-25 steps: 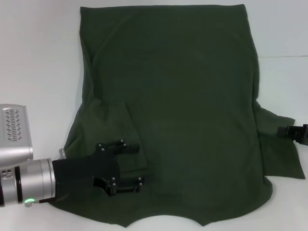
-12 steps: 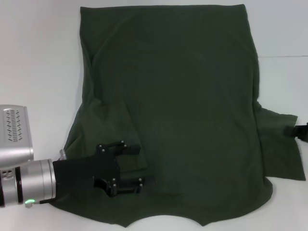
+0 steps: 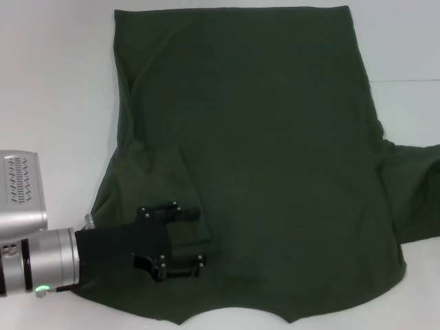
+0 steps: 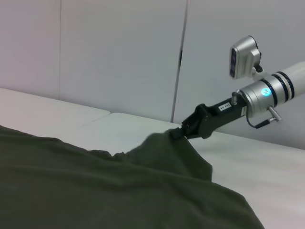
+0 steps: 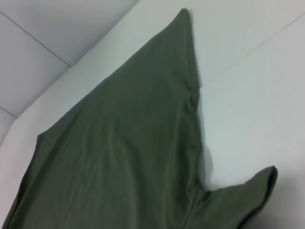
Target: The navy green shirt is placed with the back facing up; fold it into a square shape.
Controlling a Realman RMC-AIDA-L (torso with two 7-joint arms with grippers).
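Shirt: the navy green shirt [image 3: 254, 158] lies spread flat on the white table [image 3: 55, 89], plain side up, with no lettering showing; it fills most of the head view.
Left sleeve: folded inward onto the shirt body, its edge running just past the left gripper's fingertips.
Left gripper: the left gripper [image 3: 199, 236] rests low over the near left part of the shirt, its two black fingers [image 3: 180, 211] spread apart with bare cloth between them, gripping nothing.
Right sleeve: in the head view it stretches outward to the frame's right edge and passes out of sight there.
Right gripper, head view: not in the picture at all.
Right gripper, left wrist view: the right gripper [image 4: 177, 133] shows far across the shirt, its black fingertips closed on a raised peak of the sleeve cloth, which is lifted off the table toward the silver arm.
Right wrist view: only the shirt, the table and the grey wall show; the sleeve tip [image 5: 261, 187] curls up close to the camera, and the far hem corner [image 5: 183, 14] lies flat on the table. That arm's own fingers do not show.
Left wrist view, near: shirt fabric fills the lower part, gently rumpled.
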